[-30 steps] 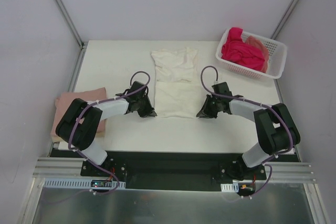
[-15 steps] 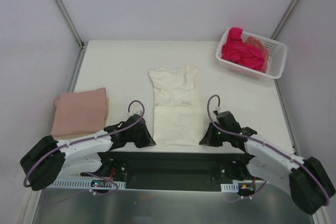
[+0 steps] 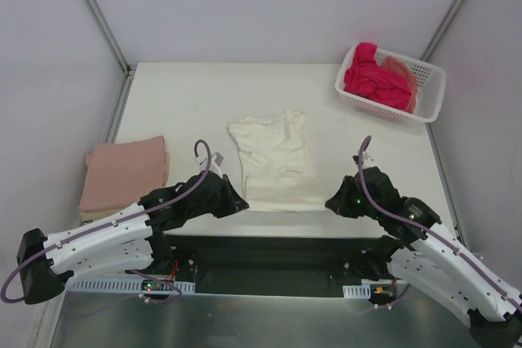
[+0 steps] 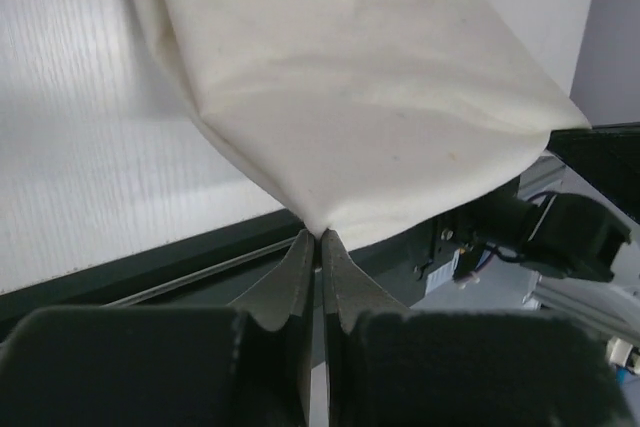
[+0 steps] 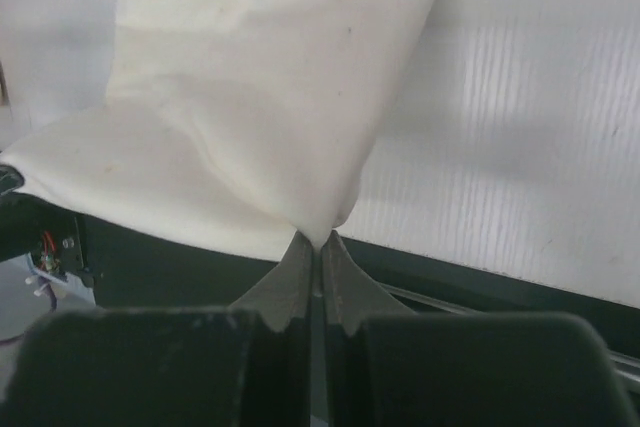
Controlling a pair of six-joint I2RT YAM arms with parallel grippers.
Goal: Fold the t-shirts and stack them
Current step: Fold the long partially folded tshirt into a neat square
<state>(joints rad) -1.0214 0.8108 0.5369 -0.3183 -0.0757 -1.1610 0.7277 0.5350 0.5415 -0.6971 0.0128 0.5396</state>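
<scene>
**Left wrist view: left tool (image 4: pixel 320 237) and right tool (image 5: pixel 318 239) each nipped on a corner of the cream-white t-shirt (image 4: pixel 340 97)**

On the left wrist camera, the left tool's two fingers are pressed together on a corner of the cream-white t-shirt, and the cloth fans out from their tips. That corner is held up over the tabletop, short of the dark frame. The right wrist camera shows the right tool the same way, pinching the other near corner, with the hem running across between the two.

From the top external camera, the shirt's far part, with its sleeves, lies wrinkled on the tabletop. It is well apart from the white lattice basket (image 3: pixel 432 94), to the basket's left and nearer the arm bases. The dusty pink t-shirt (image 3: pixel 124 173), a folded rectangle, lies farther left of the basket still. Inside the basket are a magenta t-shirt (image 3: pixel 373 79) and a peach t-shirt (image 3: pixel 401 67), bunched and touching.
</scene>
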